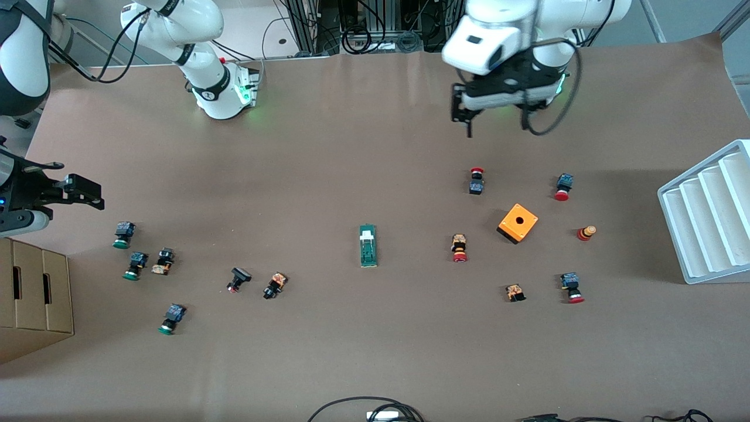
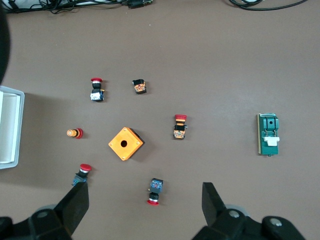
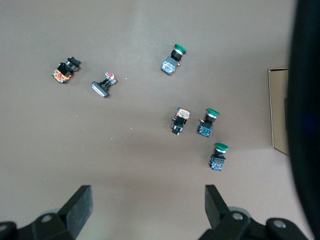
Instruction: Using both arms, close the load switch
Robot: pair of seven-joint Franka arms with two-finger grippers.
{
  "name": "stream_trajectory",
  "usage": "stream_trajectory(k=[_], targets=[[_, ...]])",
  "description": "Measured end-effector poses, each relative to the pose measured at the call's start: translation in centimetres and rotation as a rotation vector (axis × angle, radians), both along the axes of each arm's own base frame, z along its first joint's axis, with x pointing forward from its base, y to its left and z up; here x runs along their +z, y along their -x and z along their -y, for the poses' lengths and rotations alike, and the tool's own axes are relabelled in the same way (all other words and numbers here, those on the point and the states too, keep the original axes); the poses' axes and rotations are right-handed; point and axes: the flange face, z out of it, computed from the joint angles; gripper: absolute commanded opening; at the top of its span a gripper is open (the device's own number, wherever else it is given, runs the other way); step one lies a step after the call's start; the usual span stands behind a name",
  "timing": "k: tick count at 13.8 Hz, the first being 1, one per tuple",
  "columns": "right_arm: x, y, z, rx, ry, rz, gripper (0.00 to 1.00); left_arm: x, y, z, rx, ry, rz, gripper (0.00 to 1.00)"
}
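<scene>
The load switch is a narrow green block lying flat in the middle of the table, with its white sliding piece toward the end farther from the front camera. It also shows in the left wrist view. My left gripper hangs open and empty high over bare table close to the left arm's base, well away from the switch; in its wrist view the jaws stand wide apart. My right gripper is open and empty over the table's edge at the right arm's end. The switch is out of the right wrist view.
An orange box with a hole lies toward the left arm's end among several red-capped push buttons. A white ridged tray sits at that end. Green-capped buttons and a cardboard box lie at the right arm's end.
</scene>
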Motion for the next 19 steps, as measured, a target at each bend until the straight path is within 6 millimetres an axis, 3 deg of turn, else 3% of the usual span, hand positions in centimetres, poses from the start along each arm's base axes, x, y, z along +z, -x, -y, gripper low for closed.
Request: stream_trajectory(k=[8, 14, 19], targets=[[-0.3, -0.2, -0.4, 0.006, 0.000, -0.006, 1.00, -5.0, 10.1, 9.4, 0.119, -0.023, 0.214, 1.00], [-0.5, -0.2, -0.4, 0.006, 0.000, -0.008, 1.00, -5.5, 15.4, 13.0, 0.208, 0.057, 0.348, 1.00], [-0.6, -0.3, -0.4, 0.006, 0.000, -0.010, 1.00, -9.0, 18.5, 16.4, 0.315, 0.129, 0.462, 1.00]])
